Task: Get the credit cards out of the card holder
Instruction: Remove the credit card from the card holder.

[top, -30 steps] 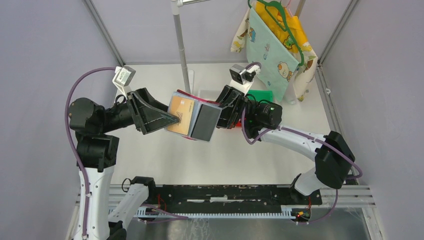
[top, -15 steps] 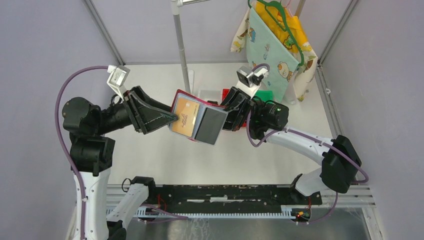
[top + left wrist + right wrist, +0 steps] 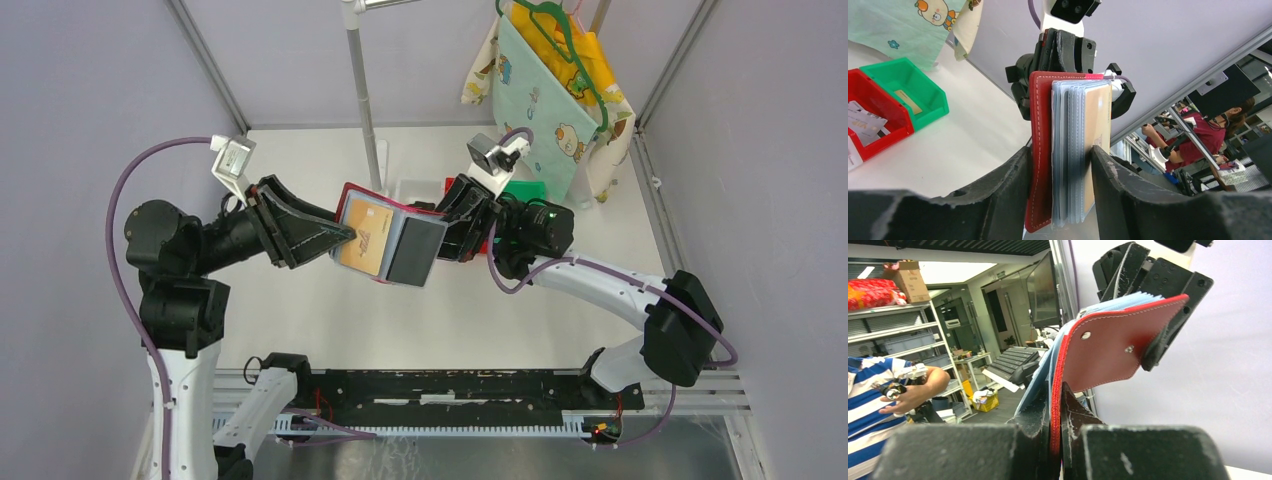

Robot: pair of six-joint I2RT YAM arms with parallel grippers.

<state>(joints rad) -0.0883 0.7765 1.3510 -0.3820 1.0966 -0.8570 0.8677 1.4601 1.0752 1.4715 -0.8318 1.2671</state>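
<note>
The dark red card holder [image 3: 392,246] hangs in the air between both arms, open, with its clear sleeves fanned out. A tan credit card [image 3: 364,238] shows in the outer sleeve. My right gripper [image 3: 452,226] is shut on the edge of the red cover [image 3: 1108,347], pinched between its fingertips [image 3: 1054,396]. My left gripper [image 3: 1060,165] spans the holder's free end. One finger [image 3: 1015,175] lies against the red cover [image 3: 1040,125]. The other presses the sleeve with the tan credit card [image 3: 1098,115].
On the white table [image 3: 330,320] stand a red bin [image 3: 895,132] with grey cards and a green bin [image 3: 930,107] with a tan card inside. A metal pole [image 3: 365,100] and a hanging patterned cloth bag [image 3: 550,100] stand behind.
My left jaws have narrowed onto the holder's free end. Both arms and the holder have shifted slightly; the right grip is unchanged.
</note>
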